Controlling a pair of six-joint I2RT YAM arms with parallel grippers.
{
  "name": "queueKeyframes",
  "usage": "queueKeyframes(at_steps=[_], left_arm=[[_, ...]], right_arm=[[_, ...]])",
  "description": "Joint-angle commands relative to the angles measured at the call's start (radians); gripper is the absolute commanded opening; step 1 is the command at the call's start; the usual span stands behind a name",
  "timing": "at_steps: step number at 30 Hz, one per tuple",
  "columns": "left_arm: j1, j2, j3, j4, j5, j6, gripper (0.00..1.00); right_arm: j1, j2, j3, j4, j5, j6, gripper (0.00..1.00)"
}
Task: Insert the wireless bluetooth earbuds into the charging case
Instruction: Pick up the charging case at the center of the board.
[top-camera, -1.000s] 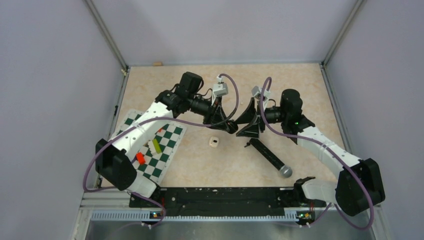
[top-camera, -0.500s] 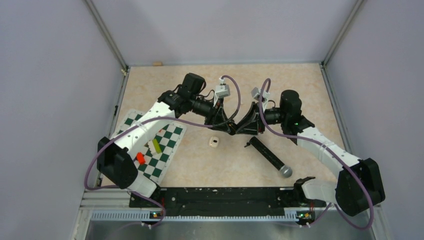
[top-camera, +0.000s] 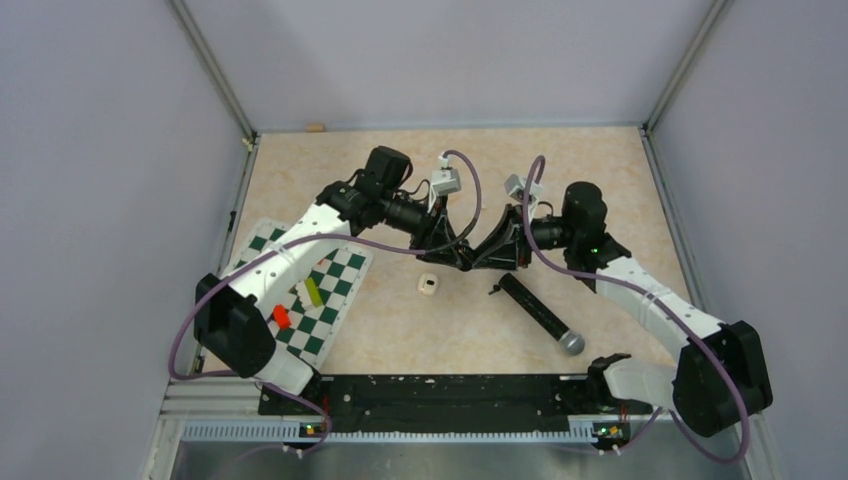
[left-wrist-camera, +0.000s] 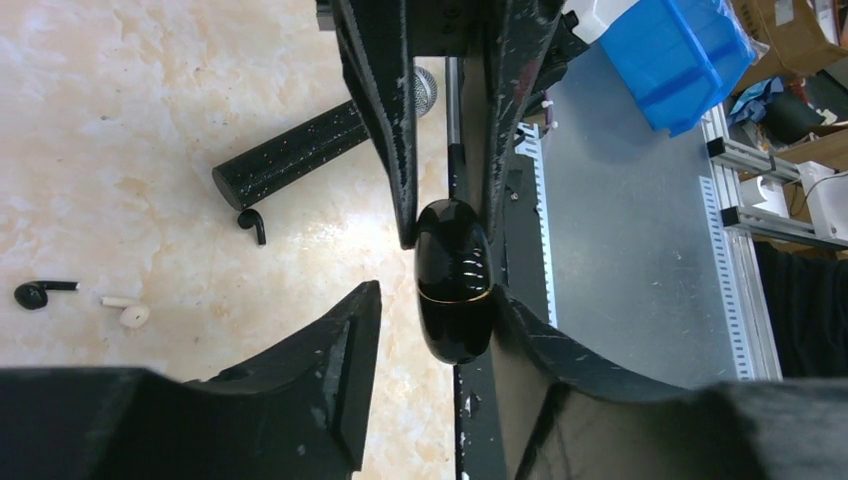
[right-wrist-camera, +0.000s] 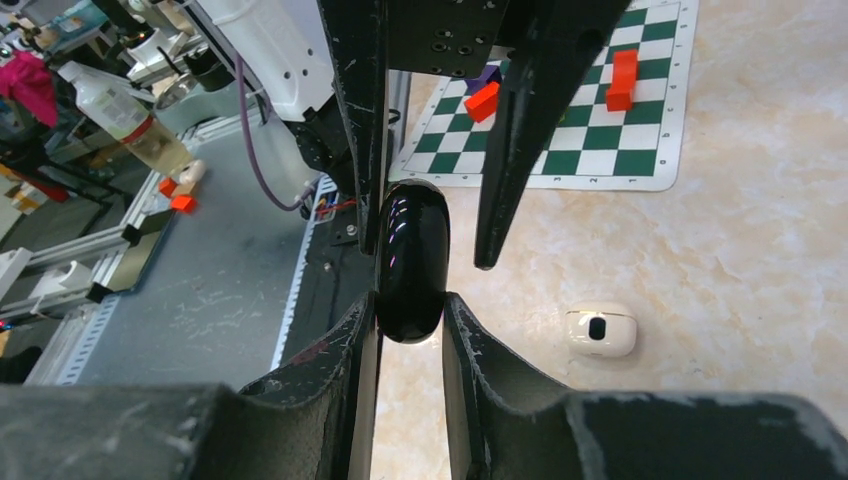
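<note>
Top external view: the mottled beige table (top-camera: 600, 170) carries a green-and-white chequered mat (top-camera: 345, 265) on its near left side, with small coloured blocks (top-camera: 281, 316) on it. These are no part of the job. Right of centre lies a black stick microphone (top-camera: 535, 312) with a grey mesh head, likewise not concerned. My two arms meet above the middle of the table.

Left wrist view: my left claw (left-wrist-camera: 437, 295) stands apart. One finger rests against the glossy black oval charging case (left-wrist-camera: 453, 270); the other is clear of it, with table showing in the gap. Right wrist view: my right claw (right-wrist-camera: 408, 300) is clamped on the opposite end of the same case, both fingers hard against its sides. The case is thus carried in the air between the claws, above the table's centre. The thin gold seam around it reads as closed.

A small white rounded pod (right-wrist-camera: 600, 330) with a dark slot sits on the table just on the near side of the claws. I cannot tell what it is.

The earbuds lie loose on the table. One dark earbud (left-wrist-camera: 252, 222) is by the microphone's butt end; another dark one (left-wrist-camera: 40, 293) has whitish bits (left-wrist-camera: 128, 310) just beside it.

Finding: nothing is inserted. Remaining, in my judgement: open the lid, pick up each earbud and seat it.
</note>
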Motion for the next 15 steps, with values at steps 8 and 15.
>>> queueKeyframes(at_steps=[8, 15], left_arm=[[-0.002, -0.020, -0.004, 0.065, -0.062, -0.012, 0.76], [-0.004, -0.023, -0.008, 0.063, -0.055, 0.001, 0.72]], right_arm=[[-0.005, -0.085, -0.012, 0.070, 0.077, -0.011, 0.09], [-0.006, -0.071, -0.017, 0.069, 0.138, -0.021, 0.09]])
